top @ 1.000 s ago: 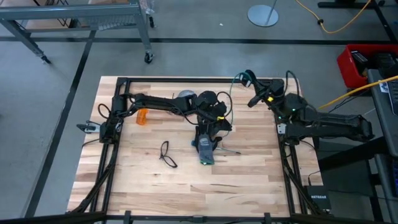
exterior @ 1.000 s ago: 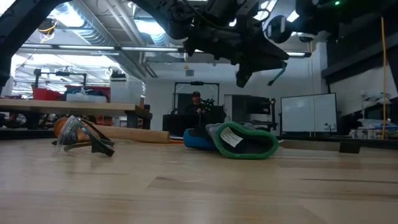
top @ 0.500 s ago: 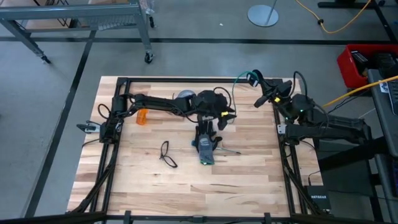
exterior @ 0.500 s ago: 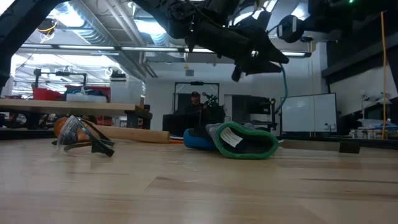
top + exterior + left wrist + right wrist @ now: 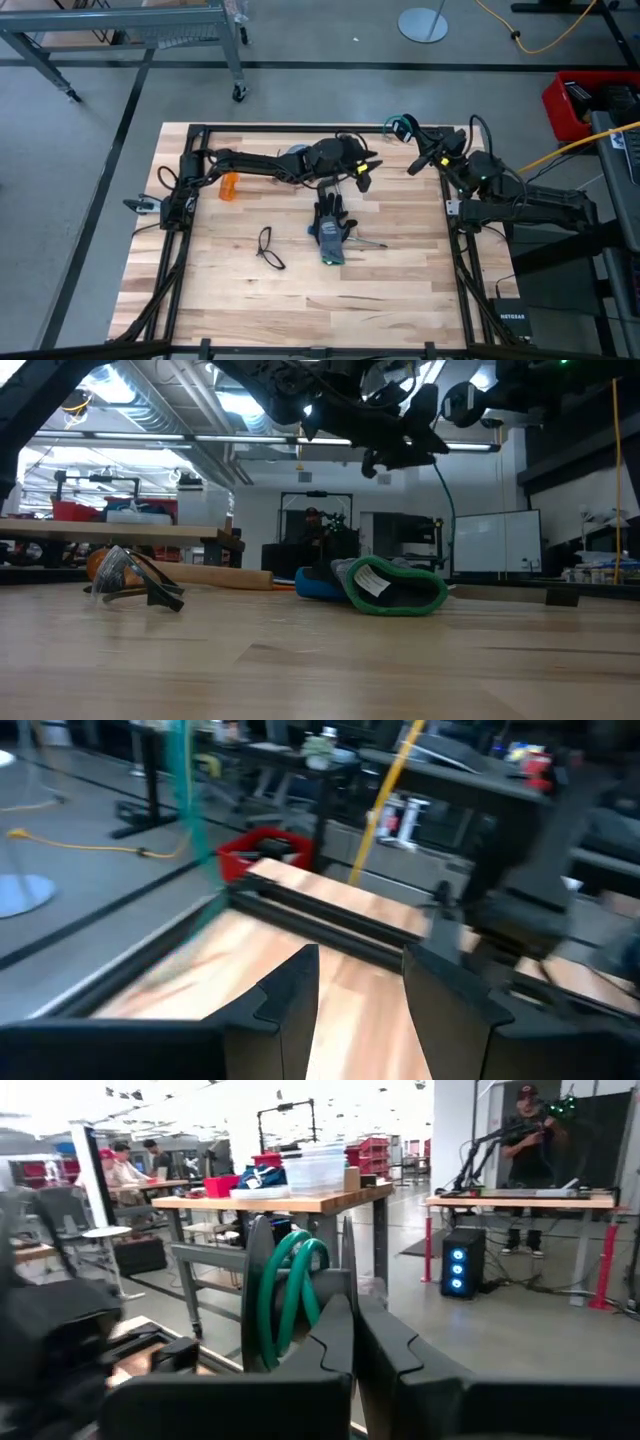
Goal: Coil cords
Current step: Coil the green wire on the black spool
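Hovering above the middle of the table's far half, the left gripper [image 5: 362, 176] has its two dark fingers [image 5: 292, 995] spread apart with only bare wood showing between them; it grasps nothing. In the low view it hangs high [image 5: 398, 452] over the work glove [image 5: 390, 586], and a thin dark cord [image 5: 447, 510] drops from near it toward the table behind the glove. From above, the glove [image 5: 331, 230] lies just in front of this gripper, fingers pointing to the far side, green cuff toward the near edge.

The right gripper [image 5: 418, 161] is raised near the far right corner of the table frame. Its fingers [image 5: 335, 1335] are clenched together, and directly in front of them stands a round dark disc wound with green cord [image 5: 285, 1295]; whether the fingertips actually pinch it cannot be told. In the high view that spool shows as a teal spot [image 5: 402, 124] at the tip of the gripper.

Farther out, a pair of dark-framed glasses [image 5: 266, 246] lies on the wood to the left of the glove, and an orange bottle [image 5: 230, 186] rests beside the left arm.
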Motion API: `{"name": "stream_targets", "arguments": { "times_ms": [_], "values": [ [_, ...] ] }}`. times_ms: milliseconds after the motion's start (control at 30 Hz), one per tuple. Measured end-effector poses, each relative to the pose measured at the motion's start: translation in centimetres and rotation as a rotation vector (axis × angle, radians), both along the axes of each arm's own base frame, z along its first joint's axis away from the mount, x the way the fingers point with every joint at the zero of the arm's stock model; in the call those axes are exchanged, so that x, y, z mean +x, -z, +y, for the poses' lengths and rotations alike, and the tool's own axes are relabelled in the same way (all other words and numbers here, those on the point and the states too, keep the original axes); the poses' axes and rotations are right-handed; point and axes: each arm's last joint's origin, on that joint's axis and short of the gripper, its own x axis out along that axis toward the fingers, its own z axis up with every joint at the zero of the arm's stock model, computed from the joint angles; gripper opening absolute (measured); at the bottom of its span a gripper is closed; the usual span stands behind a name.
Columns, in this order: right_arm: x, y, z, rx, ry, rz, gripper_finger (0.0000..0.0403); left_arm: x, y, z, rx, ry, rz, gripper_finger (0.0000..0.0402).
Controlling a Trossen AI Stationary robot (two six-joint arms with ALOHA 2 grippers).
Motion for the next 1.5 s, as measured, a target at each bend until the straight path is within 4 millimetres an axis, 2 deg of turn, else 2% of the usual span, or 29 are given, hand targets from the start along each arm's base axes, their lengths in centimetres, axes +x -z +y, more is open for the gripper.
{"name": "stream_targets", "arguments": {
  "times_ms": [233,433,733,1000,1267,1433,1500],
  "values": [
    [0.1,-0.5,0.2,-0.019,-0.079,-0.048,0.0001,-0.2,0.2,1.0,0.021,-0.049,0.009,0.0139],
    [0.1,-1.0,0.3,-0.044,-0.137,-0.104,0.0001,-0.1,-0.3,0.9,0.058,-0.041,-0.026,0.0139],
    [0.1,-1.2,0.4,-0.055,-0.159,-0.126,0.0001,-0.1,0.2,0.9,0.053,-0.039,0.018,0.0135],
    [0.1,-1.3,0.4,-0.057,-0.167,-0.126,0.0001,-0.1,0.3,0.9,0.058,-0.037,0.029,0.0084],
    [0.1,-1.3,0.4,-0.057,-0.167,-0.126,0.0001,-0.1,0.3,0.9,0.075,-0.034,0.034,0.0054],
    [0.1,-1.3,0.4,-0.057,-0.167,-0.127,0.0001,-0.1,0.3,0.9,0.076,-0.034,0.039,0.0011],
    [0.1,-1.3,0.4,-0.058,-0.167,-0.13,0.0001,-0.1,0.3,0.9,0.076,-0.034,0.038,0.0006]
  ]
}}
